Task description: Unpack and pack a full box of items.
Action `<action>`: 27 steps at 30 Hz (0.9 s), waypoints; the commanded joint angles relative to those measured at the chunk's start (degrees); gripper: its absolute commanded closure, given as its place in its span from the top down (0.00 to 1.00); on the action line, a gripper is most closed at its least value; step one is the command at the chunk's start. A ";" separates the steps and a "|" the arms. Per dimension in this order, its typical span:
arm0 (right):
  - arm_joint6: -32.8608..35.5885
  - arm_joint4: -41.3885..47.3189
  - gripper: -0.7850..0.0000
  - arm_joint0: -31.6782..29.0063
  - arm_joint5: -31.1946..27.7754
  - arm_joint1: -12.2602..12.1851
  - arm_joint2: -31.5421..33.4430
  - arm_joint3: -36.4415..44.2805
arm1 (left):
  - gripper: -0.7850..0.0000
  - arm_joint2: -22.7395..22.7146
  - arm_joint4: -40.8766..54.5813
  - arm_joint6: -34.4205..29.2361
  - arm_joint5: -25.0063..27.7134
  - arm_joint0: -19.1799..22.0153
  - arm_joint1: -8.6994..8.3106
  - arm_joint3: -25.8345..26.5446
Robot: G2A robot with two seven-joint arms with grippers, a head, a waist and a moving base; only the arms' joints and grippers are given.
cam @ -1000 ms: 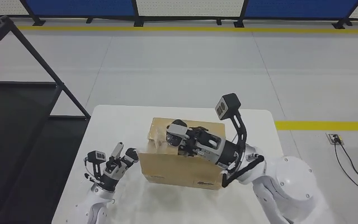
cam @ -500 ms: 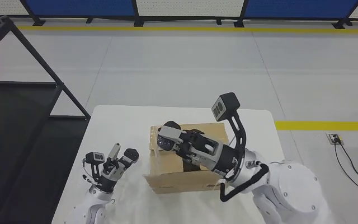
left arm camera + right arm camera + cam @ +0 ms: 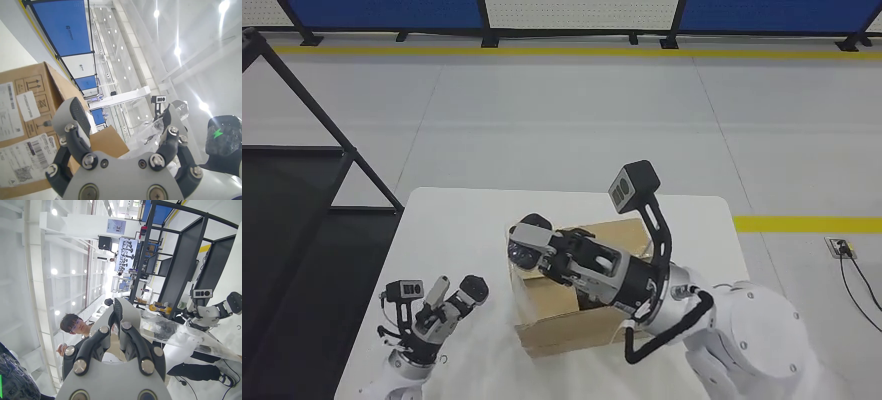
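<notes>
- While the cardboard box [image 3: 552,322] sits skewed on the white table [image 3: 442,220], with its long axis running across the table from the robot's left to its right, the right arm [image 3: 642,285] lies over its top and hides whatever is inside.
- The right gripper [image 3: 524,243] hangs at the box's far left corner, well above the rim. Its wrist view shows the fingers [image 3: 115,313] pressed together and aimed up and outward, not down into the box.
- A clear plastic film [image 3: 179,332] trails out from beside those fingers. Whether it is pinched between the pads cannot be told.
- The left gripper [image 3: 454,297] is over the table off the box's left end, near it but apart from it. Its fingers are spread wide with nothing between them.
- From the left wrist, the labelled end face of the box [image 3: 28,113] stands close in front of the spread fingers, with what looks like a cardboard flap [image 3: 109,140] lower down beside it.
- The coming move probably turns on that left end. It lies ahead of the left gripper along the box's long axis, and directly below the right gripper.
- The right gripper is the nearer one, but it would have to turn downward and part its fingers to reach in. The left gripper would only need to cross the gap sideways to steady the end face.
</notes>
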State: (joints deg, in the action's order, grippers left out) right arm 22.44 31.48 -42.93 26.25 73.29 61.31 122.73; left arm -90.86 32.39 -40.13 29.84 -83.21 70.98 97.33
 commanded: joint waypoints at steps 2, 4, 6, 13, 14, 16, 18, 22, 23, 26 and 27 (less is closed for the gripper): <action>-0.55 0.62 0.00 0.95 -0.37 0.27 -0.34 0.01 | 1.00 -0.18 0.96 -4.41 -0.04 -1.44 -0.29 1.51; -0.83 0.99 0.00 1.58 -0.47 0.45 -0.59 0.00 | 1.00 -0.56 0.74 -6.90 -0.02 -2.18 -0.52 2.07; -1.17 1.36 0.00 2.09 -0.70 0.63 -0.87 -0.10 | 1.00 -0.64 1.29 -9.83 -0.14 -2.88 -0.73 2.64; -1.32 2.28 0.00 3.86 -0.57 1.16 -1.77 -1.51 | 1.00 -2.57 -3.22 -14.54 -0.51 -4.91 -1.56 3.45; -1.29 2.35 0.00 4.04 -0.52 1.21 -1.83 -1.84 | 1.00 -2.42 -3.31 -15.26 -0.84 -5.16 -1.65 3.93; -1.24 2.67 0.00 4.19 -0.47 1.31 -1.85 -2.32 | 0.42 -2.44 -3.36 -16.01 -1.12 -5.73 -1.79 4.89; -1.06 2.85 0.00 4.18 -0.50 1.37 -1.76 -2.62 | 0.00 -2.37 -4.42 -15.66 -1.20 -6.04 -1.88 5.61; -0.45 3.12 0.00 3.70 -0.57 1.40 -1.35 -2.86 | 0.00 -0.81 -10.15 -13.06 -1.07 -5.05 -1.91 5.76; -0.36 3.12 0.00 3.52 -0.53 1.39 -1.21 -2.91 | 0.00 -0.06 -11.61 -12.40 -1.03 -4.58 -1.88 5.70; -0.01 3.28 0.00 2.96 -0.63 1.37 -0.76 -2.93 | 0.00 2.69 -12.97 -12.70 -2.28 -3.43 -1.84 5.71; 0.11 3.25 0.00 2.81 -0.58 1.36 -0.66 -2.93 | 0.00 3.42 -13.50 -13.23 -2.68 -3.15 -1.87 5.68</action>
State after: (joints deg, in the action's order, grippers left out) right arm 22.45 34.75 -39.97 25.64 74.66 60.53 119.80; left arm -88.31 19.40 -52.77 27.61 -86.68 69.14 103.01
